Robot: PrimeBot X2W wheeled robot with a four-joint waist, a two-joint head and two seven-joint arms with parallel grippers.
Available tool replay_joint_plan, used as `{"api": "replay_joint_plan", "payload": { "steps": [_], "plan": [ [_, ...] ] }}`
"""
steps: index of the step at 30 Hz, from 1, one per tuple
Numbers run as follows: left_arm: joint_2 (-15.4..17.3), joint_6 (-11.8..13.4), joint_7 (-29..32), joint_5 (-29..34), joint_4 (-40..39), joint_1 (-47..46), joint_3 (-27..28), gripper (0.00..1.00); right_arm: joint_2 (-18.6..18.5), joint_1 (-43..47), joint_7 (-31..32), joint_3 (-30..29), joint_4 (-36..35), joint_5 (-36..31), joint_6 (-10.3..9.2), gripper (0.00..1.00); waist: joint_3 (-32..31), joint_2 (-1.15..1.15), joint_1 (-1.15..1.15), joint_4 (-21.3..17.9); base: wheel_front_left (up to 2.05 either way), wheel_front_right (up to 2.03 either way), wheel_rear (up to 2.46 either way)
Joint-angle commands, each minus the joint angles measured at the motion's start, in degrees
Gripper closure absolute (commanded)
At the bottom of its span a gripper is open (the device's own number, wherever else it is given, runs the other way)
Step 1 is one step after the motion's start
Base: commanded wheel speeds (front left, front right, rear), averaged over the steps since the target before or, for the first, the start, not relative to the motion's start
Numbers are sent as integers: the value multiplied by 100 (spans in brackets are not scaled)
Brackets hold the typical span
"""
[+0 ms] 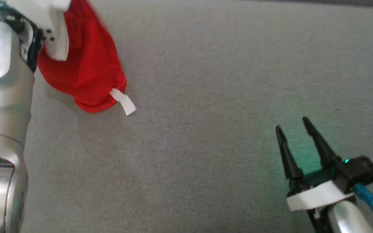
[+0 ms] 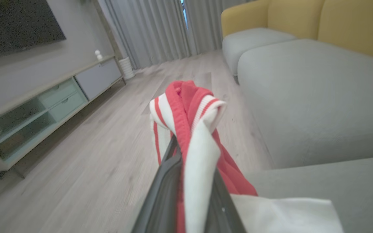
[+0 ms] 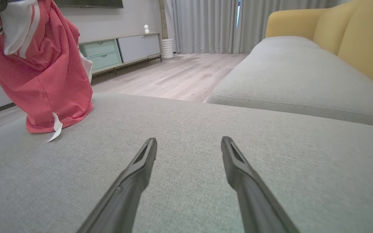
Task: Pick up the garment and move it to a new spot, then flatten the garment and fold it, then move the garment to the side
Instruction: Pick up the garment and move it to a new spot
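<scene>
Left wrist cam gives us left gripper (image 2: 180, 152) pinched on garment (image 2: 186, 106) trim; right wrist cam, hem hanging above seat (image 3: 206, 129), right gripper (image 3: 189, 139) spread over seat.

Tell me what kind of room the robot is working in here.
Most likely a home living room: a grey sofa with yellow backs, a low TV cabinet under a wall-mounted screen, and long curtains beside a wooden floor.

My left arm (image 1: 2, 97) runs up the left edge, its white wrist part lying over the red garment (image 1: 86, 64) at the top left. The garment's bunched lower end hangs over the grey fabric surface (image 1: 206, 97), a white tag (image 1: 123, 102) sticking out. My right gripper (image 1: 291, 123) sits lower right, fingers spread apart
</scene>
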Motion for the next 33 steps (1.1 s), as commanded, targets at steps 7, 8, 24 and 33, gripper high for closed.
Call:
{"api": "replay_joint_plan", "payload": {
  "steps": [7, 8, 24, 33],
  "plan": [
    [-156, -130, 14, -38, -732, -504, -520, 100, 370, 348, -30, 34, -149, 32, -5, 0, -1295, 0, 1, -1275, 0, 0, 0],
    [-223, -133, 47, -96, -814, -473, -648, 100, 401, 376, -30, 50, -146, 29, -5, 0, -1352, 0, 1, -1431, 0, 0, 0],
    [-849, -136, 340, -1477, -1466, 1207, -1950, 100, 634, 364, -30, 85, -268, 95, -5, 0, -777, 0, 1, -3059, 0, 0, 0],
    [-1024, -123, -379, -1882, -1079, 2769, -2410, 100, 665, 177, -30, 58, -261, 149, -5, 0, -243, 0, 1, -3126, 0, 0, 0]
  ]
}}
